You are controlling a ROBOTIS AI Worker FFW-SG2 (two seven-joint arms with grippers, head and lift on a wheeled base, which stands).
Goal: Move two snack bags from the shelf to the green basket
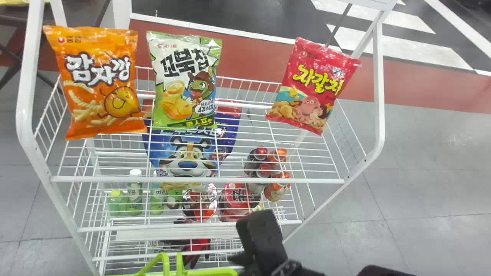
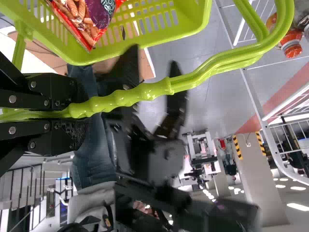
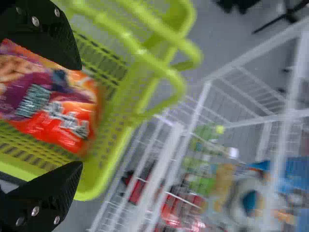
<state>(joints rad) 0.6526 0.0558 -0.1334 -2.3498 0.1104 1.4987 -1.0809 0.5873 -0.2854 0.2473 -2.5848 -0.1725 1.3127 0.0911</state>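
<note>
The white wire shelf (image 1: 199,179) stands ahead of the right fingers (image 3: 79,117), well apart from them. Upright on its top tier, beyond those fingers, are an orange snack bag (image 1: 99,84) farthest left, a green and white bag (image 1: 186,80) nearer the middle, and a red bag (image 1: 314,86) to the right. Each looks puffed and should prove light, soft and slippery, with crisps that crush easily; a gentle, even squeeze across the middle would probably serve best, since a pinch on a top corner might let one swing or slide. The green basket (image 3: 91,186) is below the right fingers, which are spread wide and hold nothing. In it, just past their tips, lies a purple and orange snack bag (image 3: 58,111). That seems to make one bag delivered and one still to fetch. The left fingers (image 2: 79,110) are closed around the basket's ribbed handle (image 2: 159,89), presumably steadying it.
</note>
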